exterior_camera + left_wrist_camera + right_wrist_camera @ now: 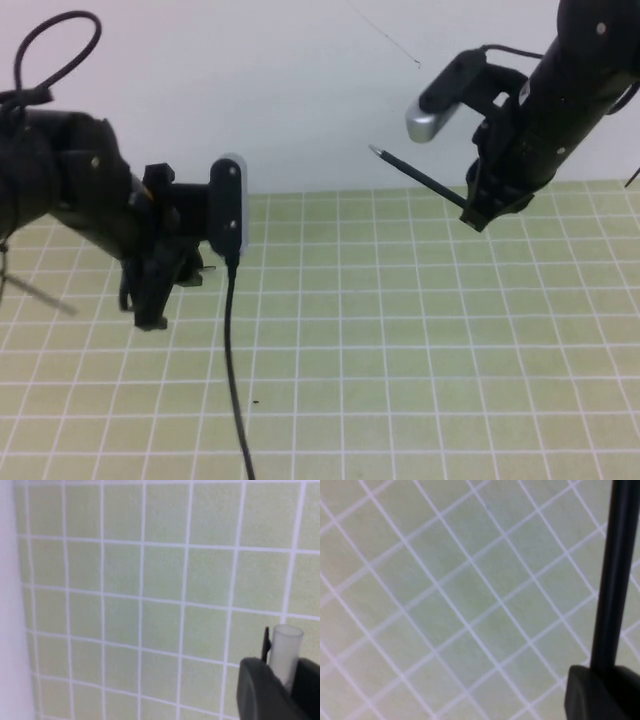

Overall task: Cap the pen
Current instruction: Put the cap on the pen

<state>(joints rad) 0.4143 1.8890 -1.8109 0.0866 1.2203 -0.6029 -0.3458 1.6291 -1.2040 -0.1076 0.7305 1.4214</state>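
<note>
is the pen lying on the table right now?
No. The right gripper holds the pen in the air above the grid mat, tip pointing up-left.

Pen (415, 176) held at right, above mat (400, 330); cap (286, 652) held at left.

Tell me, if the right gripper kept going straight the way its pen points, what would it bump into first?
Probably nothing soon. The right gripper holds the pen aimed up-left over the mat; that line looks free and passes above the left gripper, which holds the cap. Depth is uncertain.
</note>
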